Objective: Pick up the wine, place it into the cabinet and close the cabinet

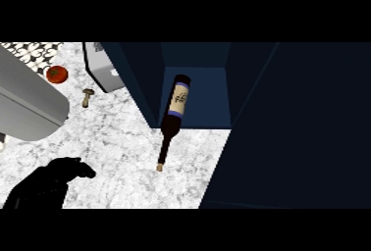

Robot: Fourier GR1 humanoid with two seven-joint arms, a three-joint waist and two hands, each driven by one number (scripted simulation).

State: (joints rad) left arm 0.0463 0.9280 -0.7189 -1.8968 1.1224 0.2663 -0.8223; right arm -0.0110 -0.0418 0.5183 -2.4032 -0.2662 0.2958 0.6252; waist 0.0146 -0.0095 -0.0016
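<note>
The wine bottle [175,105] is dark with a cream and purple label. It lies on its side, its base inside the open dark blue cabinet [206,98] and its thin neck sticking out over the marble counter [123,147], mouth toward me. The cabinet's door [304,132] stands open and fills the view's right side. My left hand [52,182] rests at the lower left, fingers relaxed, holding nothing, well apart from the bottle's neck. No right hand shows.
At the back left lie a red tomato [56,74] and a small mushroom [87,97]. A large grey rounded unit [25,100] takes up the left edge. A grey box-shaped appliance [103,73] stands against the cabinet's left wall.
</note>
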